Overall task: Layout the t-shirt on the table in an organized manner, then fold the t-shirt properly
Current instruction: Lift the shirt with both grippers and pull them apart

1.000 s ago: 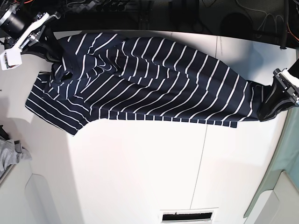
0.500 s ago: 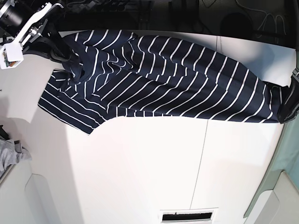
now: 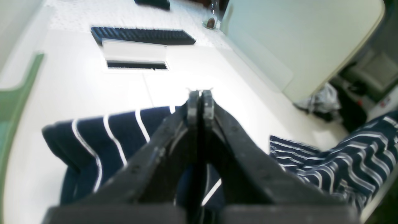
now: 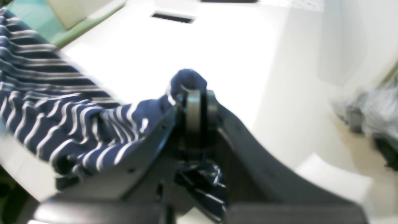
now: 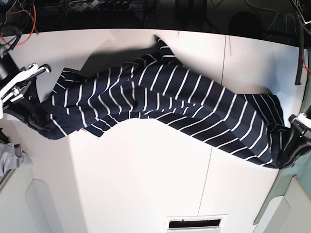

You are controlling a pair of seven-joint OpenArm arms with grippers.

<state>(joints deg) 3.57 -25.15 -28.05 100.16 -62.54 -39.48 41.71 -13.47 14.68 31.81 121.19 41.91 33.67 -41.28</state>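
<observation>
The dark navy t-shirt with thin white stripes is stretched across the white table, sagging in a wrinkled band between both arms. At the base view's left edge my right gripper is shut on one end of it. In the right wrist view the fingers pinch a bunched fold of the t-shirt. At the right edge my left gripper is shut on the other end. In the left wrist view the closed fingertips sit over striped t-shirt cloth.
A small grey cloth lies at the left edge of the table. A dark vent slot sits at the front edge. A pale green panel borders the table's right side. Cables and dark gear line the far edge.
Both grippers have moved toward the table's front, each pulling its end of the t-shirt with it. The shirt's middle has shifted and now arcs between them.
</observation>
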